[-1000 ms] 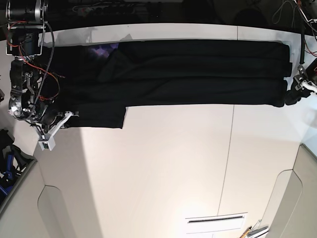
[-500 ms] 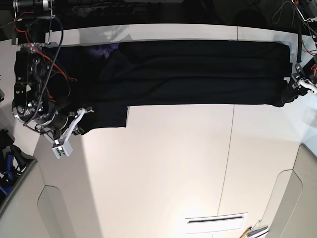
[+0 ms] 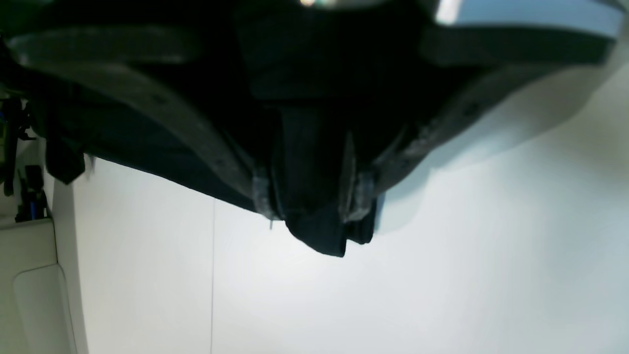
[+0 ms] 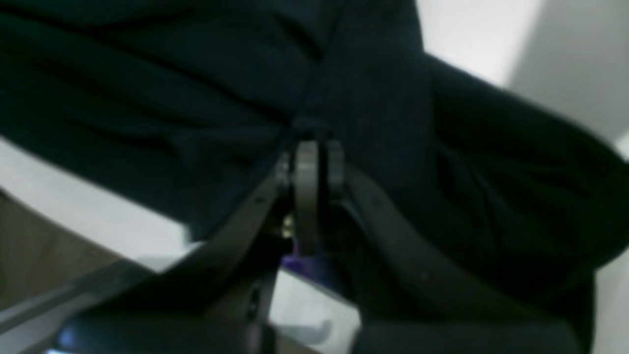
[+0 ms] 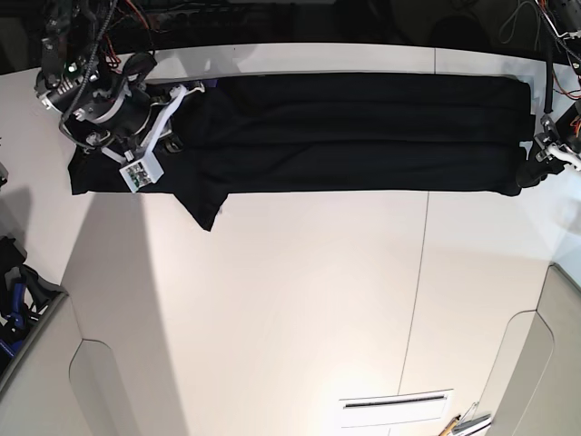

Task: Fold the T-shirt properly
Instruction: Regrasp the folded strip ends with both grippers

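The black T-shirt [image 5: 363,136] lies as a long folded band across the far part of the white table [image 5: 290,300]. My right gripper [image 5: 177,123], at the left of the base view, is shut on a bunched fold of the shirt [image 4: 373,98] near its sleeve end. A loose flap [image 5: 207,204] hangs toward the front. A small purple patch [image 4: 295,260] shows below the fingers [image 4: 307,167]. My left gripper [image 5: 528,173], at the right of the base view, is part open, with the shirt's front right corner [image 3: 319,236] between its fingers [image 3: 265,196].
A seam [image 5: 419,272] runs front to back across the table. A white slotted plate [image 5: 395,407] lies near the front edge. Grey panels stand at the front left [image 5: 36,363] and front right [image 5: 545,363]. Cables hang along the back edge.
My right arm has moved from the shirt's front left edge toward the back, taking the cloth with it. The sleeve end has shifted and a flap now hangs forward. My left gripper has stayed put.
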`<move>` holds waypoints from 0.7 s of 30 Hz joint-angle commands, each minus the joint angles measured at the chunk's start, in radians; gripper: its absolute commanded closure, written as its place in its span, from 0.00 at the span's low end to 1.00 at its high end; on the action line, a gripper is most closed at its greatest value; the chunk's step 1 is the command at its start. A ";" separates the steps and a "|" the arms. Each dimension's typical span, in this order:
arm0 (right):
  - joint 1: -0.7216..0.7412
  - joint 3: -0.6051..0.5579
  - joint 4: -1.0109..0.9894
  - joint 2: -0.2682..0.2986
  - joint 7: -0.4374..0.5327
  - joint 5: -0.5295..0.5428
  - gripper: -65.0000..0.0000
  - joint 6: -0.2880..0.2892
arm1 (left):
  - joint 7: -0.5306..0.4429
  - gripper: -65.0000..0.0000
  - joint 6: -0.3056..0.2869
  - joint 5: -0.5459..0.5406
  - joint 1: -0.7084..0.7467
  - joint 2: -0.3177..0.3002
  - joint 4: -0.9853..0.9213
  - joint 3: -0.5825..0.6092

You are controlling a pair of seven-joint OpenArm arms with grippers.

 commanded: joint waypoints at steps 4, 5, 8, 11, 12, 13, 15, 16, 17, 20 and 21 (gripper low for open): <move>-0.061 0.004 0.101 0.006 0.019 0.042 1.00 0.013 | -0.019 0.67 -0.009 -0.023 -0.008 -0.024 0.016 -0.006; -0.072 0.004 0.112 0.006 0.019 0.059 1.00 0.024 | -0.019 0.67 -0.009 -0.024 -0.008 -0.024 0.016 -0.006; -0.102 0.004 0.125 0.006 0.011 0.129 1.00 0.066 | -0.022 0.67 -0.009 -0.023 -0.008 -0.024 0.016 -0.006; -0.127 0.004 0.125 0.006 -0.023 0.149 1.00 0.087 | -0.022 0.67 -0.009 -0.024 -0.008 -0.025 0.016 -0.006; -0.132 0.004 0.125 0.006 -0.037 0.148 1.00 0.087 | -0.023 0.67 -0.009 -0.024 -0.008 -0.024 0.016 -0.006; -0.137 0.004 0.125 0.006 -0.046 0.149 1.00 0.087 | -0.023 0.67 -0.009 -0.030 -0.008 -0.025 0.016 -0.006; -0.143 0.004 0.125 0.006 -0.041 0.149 0.74 0.087 | -0.023 0.61 -0.009 -0.051 -0.008 -0.025 0.016 -0.006; -0.142 0.004 0.125 0.006 -0.033 0.148 0.65 0.087 | -0.023 0.57 -0.009 -0.060 -0.008 -0.025 0.016 -0.007; -0.142 0.004 0.126 0.006 -0.022 0.148 0.61 0.087 | -0.023 0.54 -0.009 -0.062 -0.008 -0.026 0.016 -0.007; -0.131 0.004 0.130 0.006 -0.010 0.138 0.60 0.086 | -0.021 0.53 -0.009 -0.061 -0.007 -0.038 0.016 -0.007; -0.123 0.004 0.133 0.006 -0.004 0.124 0.60 0.086 | -0.021 0.53 -0.009 -0.060 -0.007 -0.043 0.016 -0.010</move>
